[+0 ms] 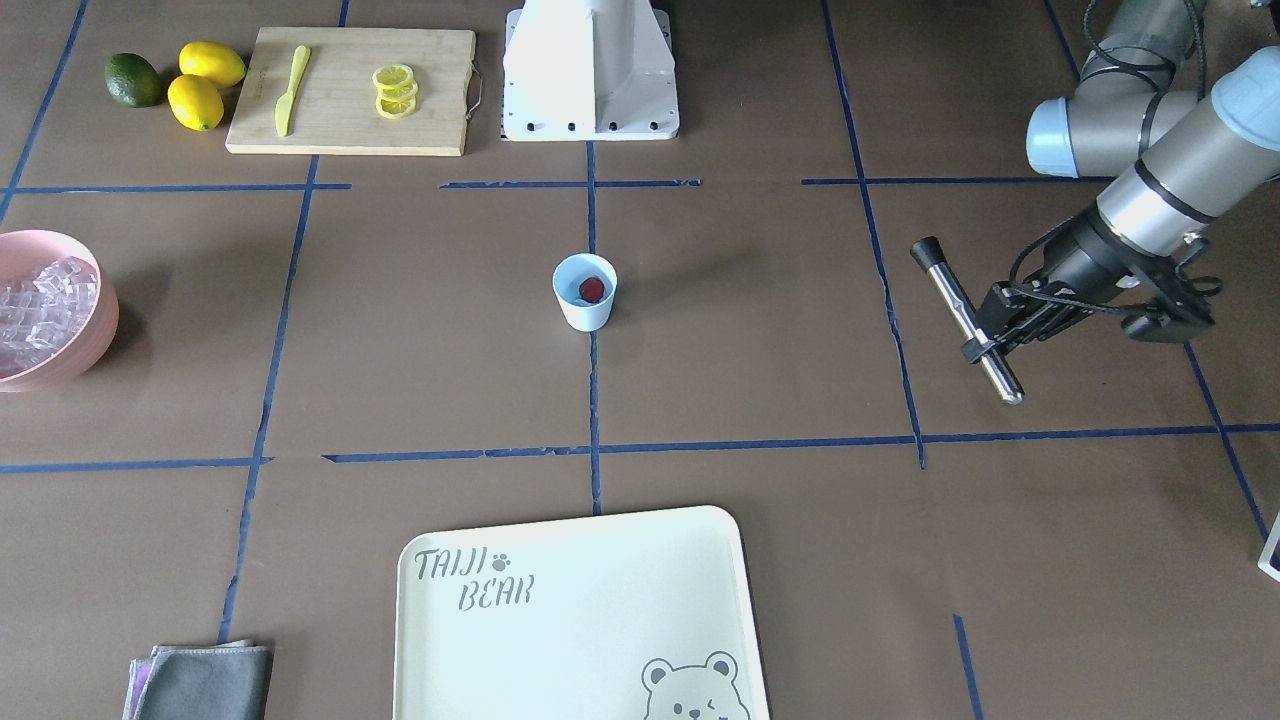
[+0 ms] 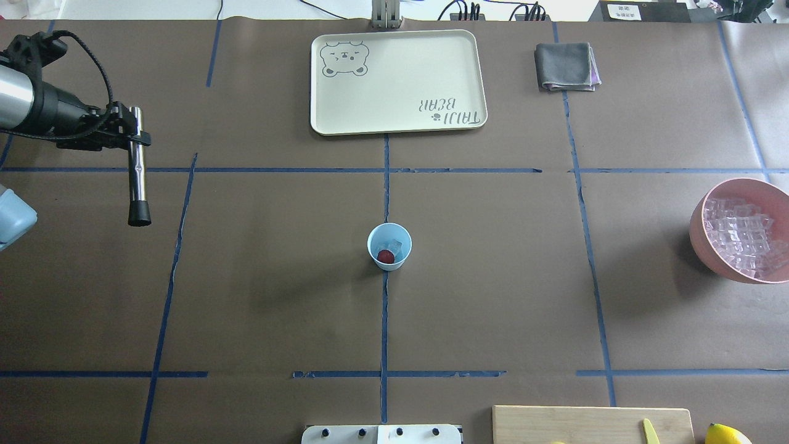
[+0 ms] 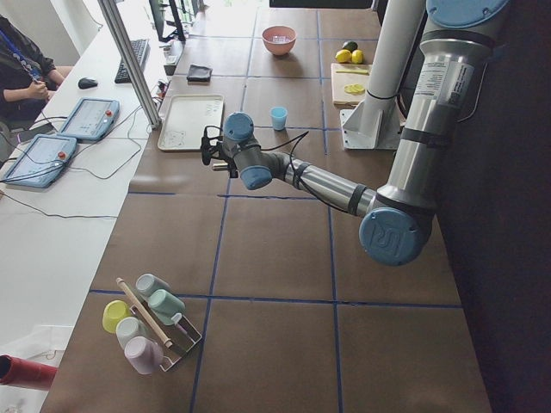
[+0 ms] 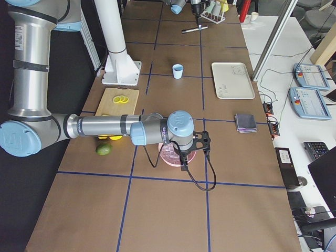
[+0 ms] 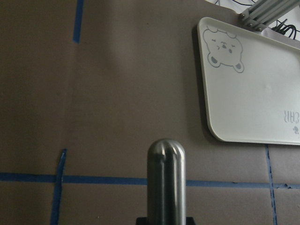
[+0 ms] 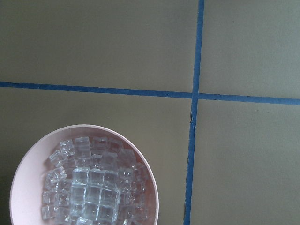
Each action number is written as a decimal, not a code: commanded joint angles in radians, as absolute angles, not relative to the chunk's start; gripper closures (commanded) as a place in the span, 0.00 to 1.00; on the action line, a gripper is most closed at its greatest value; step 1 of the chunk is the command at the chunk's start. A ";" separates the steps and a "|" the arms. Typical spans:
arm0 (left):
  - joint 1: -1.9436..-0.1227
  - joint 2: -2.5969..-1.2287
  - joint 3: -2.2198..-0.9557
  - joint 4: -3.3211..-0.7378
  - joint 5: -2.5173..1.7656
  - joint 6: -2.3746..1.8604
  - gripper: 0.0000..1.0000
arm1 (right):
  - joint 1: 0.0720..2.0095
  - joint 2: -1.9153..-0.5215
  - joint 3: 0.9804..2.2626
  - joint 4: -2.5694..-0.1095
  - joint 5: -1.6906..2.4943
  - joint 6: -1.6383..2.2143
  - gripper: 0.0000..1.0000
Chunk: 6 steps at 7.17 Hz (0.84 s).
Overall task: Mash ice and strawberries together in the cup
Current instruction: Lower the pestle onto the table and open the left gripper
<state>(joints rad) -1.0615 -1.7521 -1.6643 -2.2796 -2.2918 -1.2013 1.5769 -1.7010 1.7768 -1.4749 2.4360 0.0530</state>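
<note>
Left gripper point(image 1: 985, 343) clamps a steel muddler point(image 1: 950, 290) by its shaft near the table's point(image 1: 750, 350) left end. The light cup point(image 1: 584, 300), mid-table, holds slippery ice point(image 2: 395, 246) and a soft strawberry point(image 1: 592, 289), and likely needs steadying at its wall. Right gripper is fully open.

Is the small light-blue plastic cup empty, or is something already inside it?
Not empty. The small light-blue plastic cup stands upright with a red strawberry and clear ice inside.

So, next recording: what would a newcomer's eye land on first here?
Probably the left hand, clamped on a steel muddler with a black tip, out over the table's left side. Then the light-blue cup alone at the table's centre, with a red strawberry and an ice cube inside, and the pink bowl heaped with ice cubes at the right edge.
</note>
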 commanded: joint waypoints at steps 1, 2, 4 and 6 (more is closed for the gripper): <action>-1.094 -1.651 -1.663 -2.154 -2.297 -0.943 1.00 | 1.577 -1.695 1.779 -1.471 2.433 0.054 0.00; -1.103 -1.599 -1.663 -2.108 -2.281 -0.790 1.00 | 1.577 -1.694 1.782 -1.470 2.430 0.054 0.00; -1.098 -1.485 -1.649 -2.098 -2.182 -0.633 1.00 | 1.577 -1.689 1.782 -1.468 2.424 0.055 0.00; -1.095 -1.477 -1.596 -2.098 -2.125 -0.604 1.00 | 1.577 -1.687 1.782 -1.468 2.422 0.055 0.00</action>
<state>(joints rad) -1.0978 -1.4837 -1.6291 -2.0997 -2.1627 -0.6252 1.5769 -1.6884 1.7824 -1.4681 2.4231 0.0551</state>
